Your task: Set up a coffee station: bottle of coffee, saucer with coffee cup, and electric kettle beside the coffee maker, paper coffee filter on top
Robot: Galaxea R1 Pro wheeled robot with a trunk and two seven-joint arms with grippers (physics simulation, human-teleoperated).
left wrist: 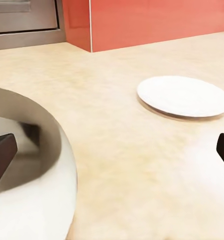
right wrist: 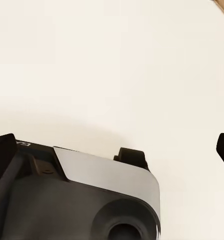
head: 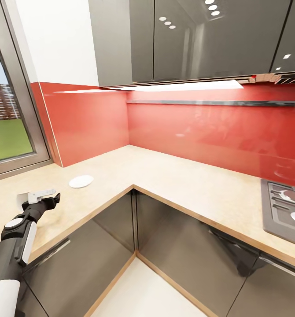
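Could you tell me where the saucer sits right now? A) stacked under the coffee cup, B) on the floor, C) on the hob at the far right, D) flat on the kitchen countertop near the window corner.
D: the saucer lies bare and flat on the kitchen countertop near the red splashback corner, ahead of the left tool, nothing on it.

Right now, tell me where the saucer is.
In the head view, the saucer lies flat on the kitchen countertop, left of the corner near the window, just beyond the left gripper.
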